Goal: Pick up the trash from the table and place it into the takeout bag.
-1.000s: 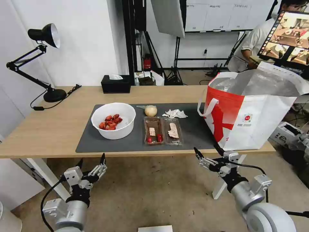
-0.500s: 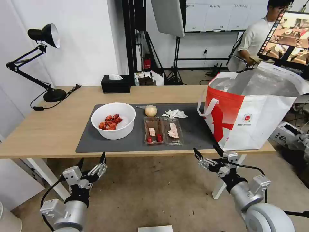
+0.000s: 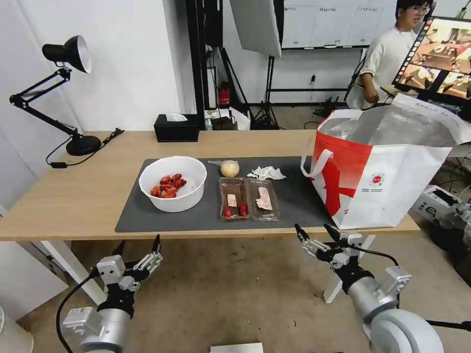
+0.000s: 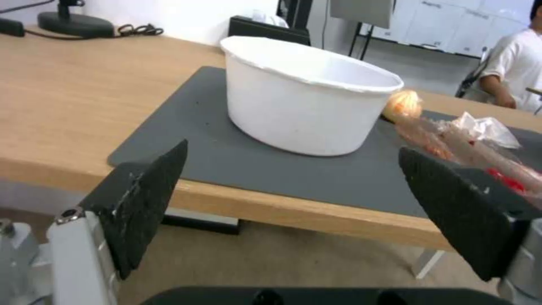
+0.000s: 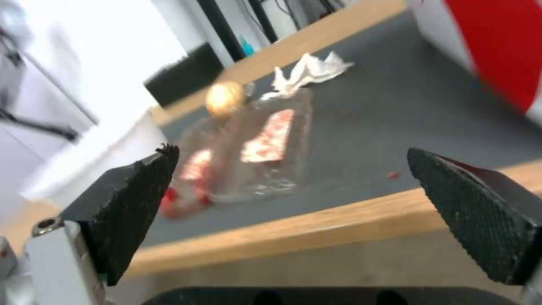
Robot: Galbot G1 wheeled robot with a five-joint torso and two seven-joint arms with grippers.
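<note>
On the dark grey mat (image 3: 294, 206) of the light-wood table (image 3: 73, 196) lies the trash: a white bowl (image 3: 173, 183) (image 4: 308, 95) with red scraps, a clear clamshell tray (image 3: 248, 198) (image 5: 248, 152), a wrapped beige ball (image 3: 229, 168) (image 5: 224, 98) and a crumpled white tissue (image 3: 266, 172) (image 5: 309, 72). The white-and-red takeout bag (image 3: 387, 166) stands open at the table's right end. My left gripper (image 3: 139, 246) (image 4: 294, 203) hangs open in front of the table's front edge, before the bowl. My right gripper (image 3: 315, 231) (image 5: 294, 203) is open too, in front of the edge near the bag.
A black tissue box (image 3: 176, 127) sits at the table's back edge and a black desk lamp (image 3: 64, 93) stands at the back left. A person stands behind the bag beside a monitor (image 3: 439, 56). White table legs (image 3: 68, 267) flank my arms over bare floor.
Both grippers stay about where they were, in front of the table's front edge; the right one has sunk a little. The person behind the bag has straightened up.
</note>
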